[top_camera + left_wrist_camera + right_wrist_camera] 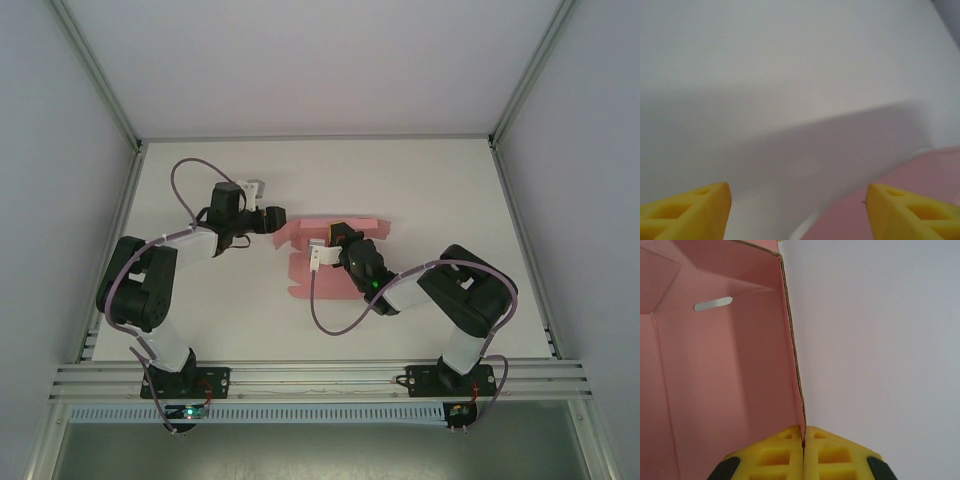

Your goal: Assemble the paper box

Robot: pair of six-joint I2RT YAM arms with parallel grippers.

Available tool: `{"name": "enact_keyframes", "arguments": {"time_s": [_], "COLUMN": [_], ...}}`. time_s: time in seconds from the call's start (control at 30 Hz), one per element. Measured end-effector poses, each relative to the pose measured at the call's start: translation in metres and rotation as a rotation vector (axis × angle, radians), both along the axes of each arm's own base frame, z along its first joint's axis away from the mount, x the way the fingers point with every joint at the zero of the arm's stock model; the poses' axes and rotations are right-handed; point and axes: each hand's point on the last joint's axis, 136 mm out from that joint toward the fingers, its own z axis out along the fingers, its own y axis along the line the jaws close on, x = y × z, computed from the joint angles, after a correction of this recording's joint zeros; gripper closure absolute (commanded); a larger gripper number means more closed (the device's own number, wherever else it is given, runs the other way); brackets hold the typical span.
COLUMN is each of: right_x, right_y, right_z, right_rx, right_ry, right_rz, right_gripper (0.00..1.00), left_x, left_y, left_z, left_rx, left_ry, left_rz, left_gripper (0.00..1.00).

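Observation:
The pink paper box (308, 270) lies partly unfolded on the white table, between the two arms. In the right wrist view its pink panel (715, 370) with a small slot stands up, and my right gripper (803, 437) is shut on that panel's edge. My right gripper (338, 240) sits over the middle of the sheet in the top view. My left gripper (275, 217) hovers at the sheet's upper left corner, open, with nothing between its yellow fingers (695, 207). A pink corner (910, 185) of the card shows at the lower right of the left wrist view.
The white table (420, 190) is walled by pale panels and aluminium posts. A metal rail (320, 375) runs along the near edge by the arm bases. Purple cables loop off both arms.

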Motion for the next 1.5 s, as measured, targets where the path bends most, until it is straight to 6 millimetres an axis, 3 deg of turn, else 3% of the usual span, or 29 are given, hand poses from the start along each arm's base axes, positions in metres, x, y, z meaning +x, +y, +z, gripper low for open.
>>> {"name": "enact_keyframes", "arguments": {"time_s": [0.13, 0.27, 0.57, 0.7, 0.77, 0.8, 0.93, 0.97, 1.13, 1.33, 1.5], "right_x": [0.001, 0.001, 0.002, 0.002, 0.003, 0.005, 0.006, 0.006, 0.01, 0.001, -0.015], "right_y": [0.0, -0.002, -0.006, -0.008, -0.011, -0.013, -0.017, -0.019, -0.032, -0.042, -0.039], "right_z": [-0.001, -0.003, -0.007, -0.007, -0.006, -0.004, -0.001, 0.001, 0.035, 0.101, 0.121], "right_rx": [-0.005, -0.007, -0.021, -0.011, -0.006, 0.0, 0.028, 0.035, 0.137, 0.324, 0.394], "right_ry": [0.005, 0.013, 0.022, 0.041, 0.051, 0.052, 0.065, 0.067, 0.064, 0.03, 0.06], "right_rz": [-0.005, -0.016, -0.035, -0.046, -0.057, -0.065, -0.086, -0.09, -0.119, -0.074, -0.004], "right_gripper": [1.0, 1.0, 1.0, 1.0, 1.0, 1.0, 1.0, 1.0, 1.0, 1.0, 1.0], "left_x": [-0.031, -0.049, -0.058, -0.055, -0.057, -0.06, -0.08, -0.085, -0.101, -0.109, -0.108], "left_y": [-0.019, -0.035, -0.038, -0.029, -0.022, -0.019, -0.009, -0.007, -0.006, -0.012, -0.027], "left_z": [0.003, 0.008, 0.0, 0.0, -0.002, -0.004, -0.001, 0.003, 0.026, 0.023, 0.039], "left_rx": [-0.017, 0.004, 0.019, 0.043, 0.062, 0.073, 0.087, 0.083, 0.034, -0.025, -0.125], "left_ry": [-0.02, -0.07, -0.096, -0.089, -0.066, -0.053, -0.029, -0.032, -0.093, -0.075, -0.107], "left_rz": [-0.099, -0.174, -0.185, -0.12, -0.085, -0.071, -0.034, -0.028, -0.042, -0.07, -0.126], "left_gripper": [0.37, 0.45, 0.45, 0.3, 0.28, 0.25, 0.0, 0.0, 0.0, 0.0, 0.21]}}
